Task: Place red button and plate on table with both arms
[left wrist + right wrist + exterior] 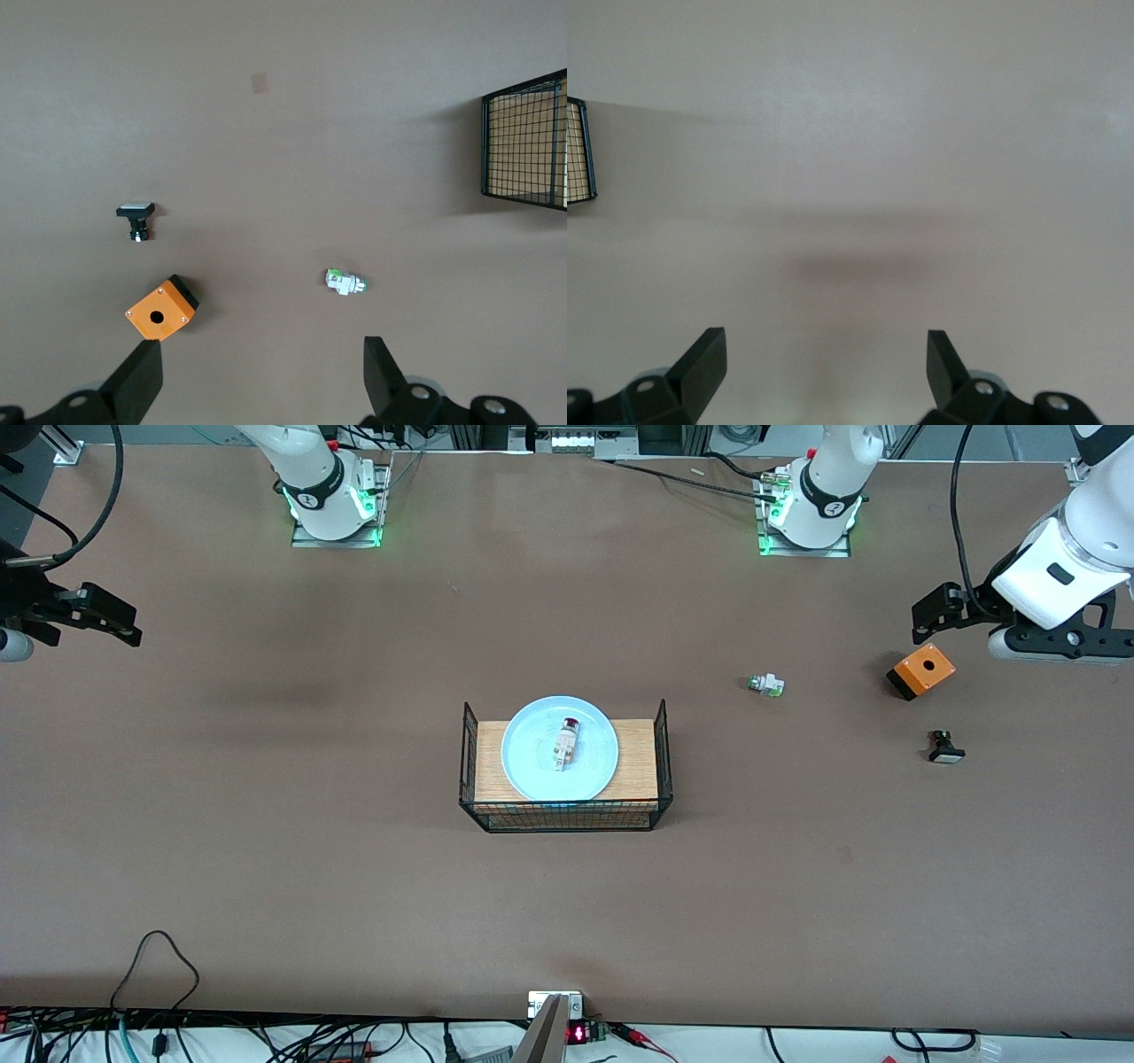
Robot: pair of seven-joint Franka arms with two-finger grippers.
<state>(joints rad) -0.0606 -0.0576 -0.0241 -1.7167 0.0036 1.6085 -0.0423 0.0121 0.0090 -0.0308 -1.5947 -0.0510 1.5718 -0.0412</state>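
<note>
A pale-blue plate [532, 755] rests on a light-wood board with black wire ends [567, 815] in the middle of the brown table [266, 824]. The red button [567, 742] lies on the plate, its dark-red cap pointing toward the robots' bases. My left gripper [930, 618] hangs open and empty over the left arm's end of the table, close to an orange box; in the left wrist view its gripper [263, 363] shows bare table between the fingers. My right gripper [120, 624] is open and empty over bare table at the right arm's end, as the right wrist view [826, 354] also shows.
Toward the left arm's end lie a white switch with a green cap [765, 685], an orange box with a round hole [921, 670] and a black switch with a white cap [945, 747]. Cables run along the table edge nearest the front camera.
</note>
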